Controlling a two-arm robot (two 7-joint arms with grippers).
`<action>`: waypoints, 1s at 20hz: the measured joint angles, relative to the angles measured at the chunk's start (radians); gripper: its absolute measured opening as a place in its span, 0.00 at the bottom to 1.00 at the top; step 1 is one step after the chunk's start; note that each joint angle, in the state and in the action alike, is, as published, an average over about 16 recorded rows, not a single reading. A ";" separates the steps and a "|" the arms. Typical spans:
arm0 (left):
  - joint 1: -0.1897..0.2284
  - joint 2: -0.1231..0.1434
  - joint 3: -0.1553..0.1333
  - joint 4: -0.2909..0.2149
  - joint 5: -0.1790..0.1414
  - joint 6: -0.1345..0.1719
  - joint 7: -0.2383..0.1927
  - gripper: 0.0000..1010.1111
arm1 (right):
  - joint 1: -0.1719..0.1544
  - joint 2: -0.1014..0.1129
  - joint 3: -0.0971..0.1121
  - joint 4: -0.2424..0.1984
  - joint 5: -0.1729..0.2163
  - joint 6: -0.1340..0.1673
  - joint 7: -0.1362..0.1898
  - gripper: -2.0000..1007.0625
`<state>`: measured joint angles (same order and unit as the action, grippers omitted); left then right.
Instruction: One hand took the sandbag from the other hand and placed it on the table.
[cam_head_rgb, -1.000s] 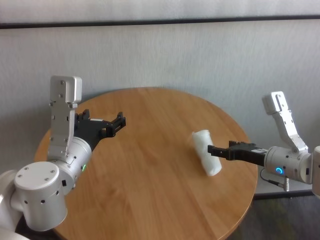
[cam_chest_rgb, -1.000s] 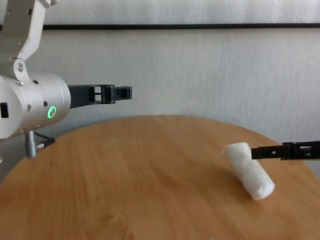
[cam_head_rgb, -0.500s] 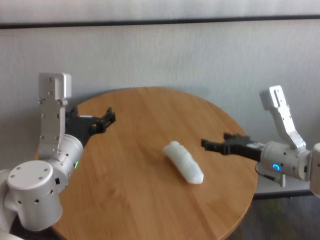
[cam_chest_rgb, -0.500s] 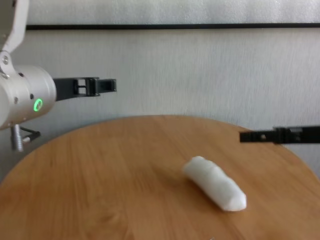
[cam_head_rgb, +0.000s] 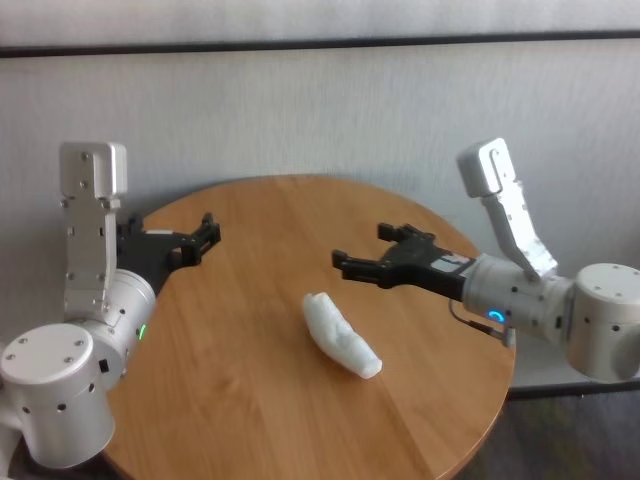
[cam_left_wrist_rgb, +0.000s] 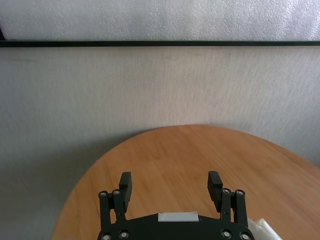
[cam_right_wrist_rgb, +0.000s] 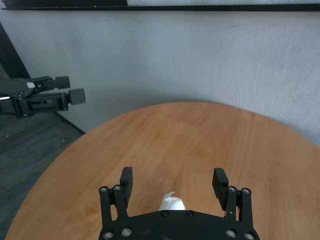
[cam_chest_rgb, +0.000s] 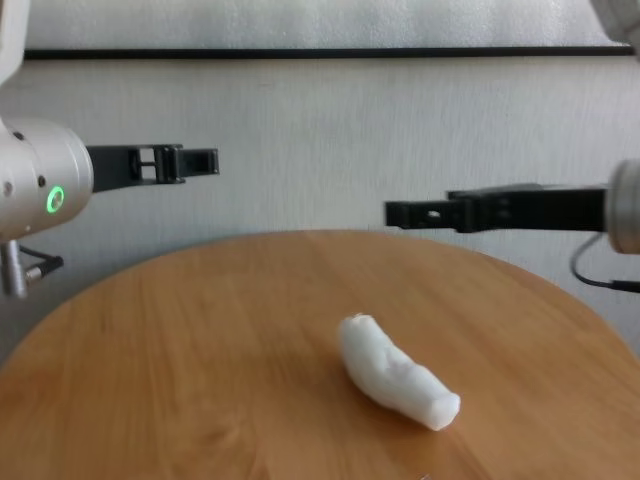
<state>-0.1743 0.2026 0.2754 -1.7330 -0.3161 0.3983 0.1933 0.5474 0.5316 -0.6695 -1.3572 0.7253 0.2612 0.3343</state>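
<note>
The white, lumpy, loaf-shaped sandbag lies free on the round light-brown wooden tabletop, near its middle. The blue-lit black right gripper hangs above it, fingers spread and empty; dipping, it could nudge the bag. The green-lit black left gripper, fingers apart, is well clear at the tabletop's left edge.

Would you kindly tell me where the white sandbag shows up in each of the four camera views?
Head view: the sandbag lies on the table right of centre.
Chest view: sandbag lies lower centre-right.
Left wrist view: only a white corner at the bottom right edge.
Right wrist view: its tip peeks above the right gripper body.
Shared landmark: the round wooden table.
</note>
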 joint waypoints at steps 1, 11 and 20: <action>0.004 -0.001 -0.002 -0.003 0.001 0.004 -0.001 0.99 | 0.003 -0.007 -0.004 -0.003 -0.010 -0.006 0.003 0.99; 0.032 -0.018 -0.025 -0.007 0.008 0.026 -0.013 0.99 | 0.028 -0.072 -0.028 0.007 -0.070 -0.027 0.036 0.99; 0.037 -0.026 -0.044 0.000 0.019 0.033 -0.026 0.99 | 0.027 -0.093 -0.028 0.011 -0.087 -0.017 0.055 0.99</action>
<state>-0.1376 0.1768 0.2319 -1.7334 -0.2976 0.4314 0.1669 0.5743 0.4383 -0.6972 -1.3461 0.6383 0.2441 0.3892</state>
